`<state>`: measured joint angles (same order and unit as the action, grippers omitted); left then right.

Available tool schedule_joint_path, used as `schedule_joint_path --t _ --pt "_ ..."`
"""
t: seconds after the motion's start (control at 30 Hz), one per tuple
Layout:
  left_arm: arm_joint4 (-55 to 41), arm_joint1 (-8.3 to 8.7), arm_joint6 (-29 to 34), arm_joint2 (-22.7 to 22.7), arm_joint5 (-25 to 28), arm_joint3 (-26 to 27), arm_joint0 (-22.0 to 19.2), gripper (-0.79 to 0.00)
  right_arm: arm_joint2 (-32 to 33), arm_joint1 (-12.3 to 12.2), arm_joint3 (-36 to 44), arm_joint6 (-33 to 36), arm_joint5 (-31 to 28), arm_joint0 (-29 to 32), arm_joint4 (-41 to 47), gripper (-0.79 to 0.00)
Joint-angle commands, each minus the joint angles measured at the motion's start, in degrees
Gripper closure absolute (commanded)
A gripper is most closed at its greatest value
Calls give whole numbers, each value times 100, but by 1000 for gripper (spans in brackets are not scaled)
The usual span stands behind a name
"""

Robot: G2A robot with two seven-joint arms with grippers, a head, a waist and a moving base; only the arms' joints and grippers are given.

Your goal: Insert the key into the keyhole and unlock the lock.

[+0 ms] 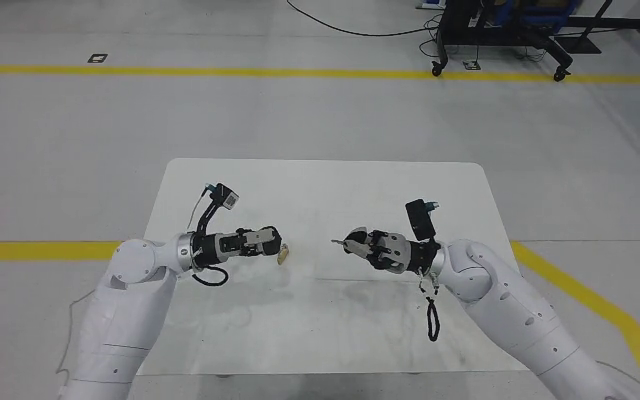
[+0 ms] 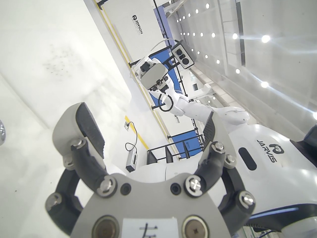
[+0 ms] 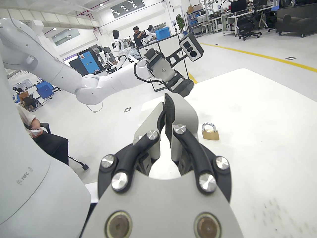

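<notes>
- Nearby, on the white worktop [image 1: 330, 330]: small gold lock [image 3: 210, 132], just beside the tip of the left gripper [image 2: 148, 115].
- Left gripper: fingers wide apart, holding nothing.
- Across a small gap from it: right gripper [image 3: 168, 105], fingers pressed together on the key [image 1: 336, 241], thin grey tip poking out toward the lock.
- Farther off, past the worktop: yellow line [image 1: 300, 72] on the grey floor, and a black cart [image 1: 500, 30] on wheels.

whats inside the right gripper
The right gripper is shut, its pads pressed together. In the top view a thin tip, apparently the key, sticks out toward the padlock; the rest of it is covered by the fingers.
</notes>
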<state>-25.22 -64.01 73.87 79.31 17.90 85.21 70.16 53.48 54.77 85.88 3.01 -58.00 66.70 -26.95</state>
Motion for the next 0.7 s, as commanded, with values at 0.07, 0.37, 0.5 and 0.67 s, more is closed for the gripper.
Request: schedule_joint_path --t 0.07,0.37,0.5,0.67 --pt "591 26 -201 -27 175 226 56 -785 -85 14 17 97 35 38 109 0" --pt "635 70 249 -259 511 479 84 -785 -1286 149 -310 2795 413 -700 3129 0" --pt "498 97 454 -293 618 498 88 -720 -1478 202 -570 3368 482 -912 3937 0" --pt "616 117 500 -430 653 547 56 -683 -1580 282 -832 3651 465 -1065 4370 0"
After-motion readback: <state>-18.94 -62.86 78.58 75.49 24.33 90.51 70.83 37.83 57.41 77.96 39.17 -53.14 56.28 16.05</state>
